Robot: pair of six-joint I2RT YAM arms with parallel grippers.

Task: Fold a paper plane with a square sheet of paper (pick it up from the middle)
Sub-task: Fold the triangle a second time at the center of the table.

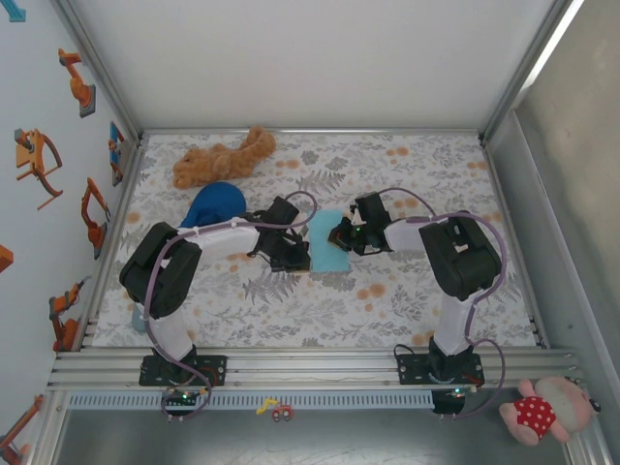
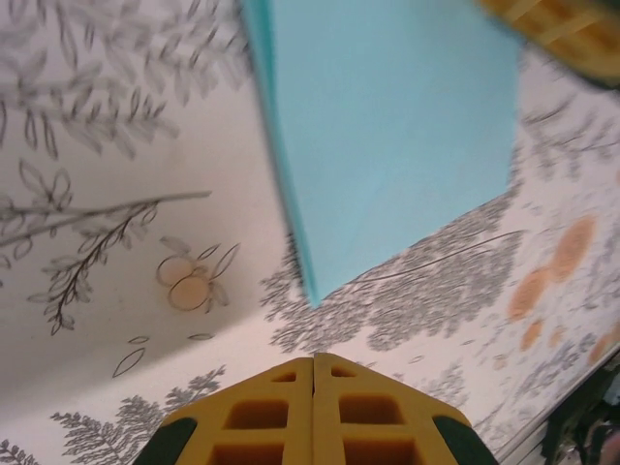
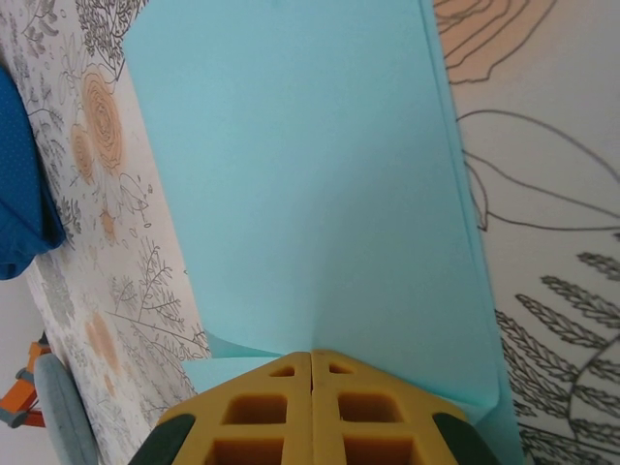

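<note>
The light cyan-blue sheet of paper (image 1: 326, 242) lies folded into a narrow strip in the middle of the floral mat, between both grippers. My right gripper (image 1: 339, 235) is at its middle. In the right wrist view the right gripper (image 3: 311, 353) is shut, its tips resting on the paper (image 3: 310, 174), where a faint crease runs away from them; no paper shows between the jaws. My left gripper (image 1: 298, 260) is at the paper's lower left. In the left wrist view the left gripper (image 2: 313, 358) is shut and empty, just short of a paper (image 2: 387, 116) corner.
A dark blue dome (image 1: 215, 203) sits behind the left arm, with a brown plush toy (image 1: 221, 160) behind it. A metal frame rail (image 1: 310, 368) runs along the near edge. A pink plush (image 1: 542, 412) lies outside the frame at bottom right.
</note>
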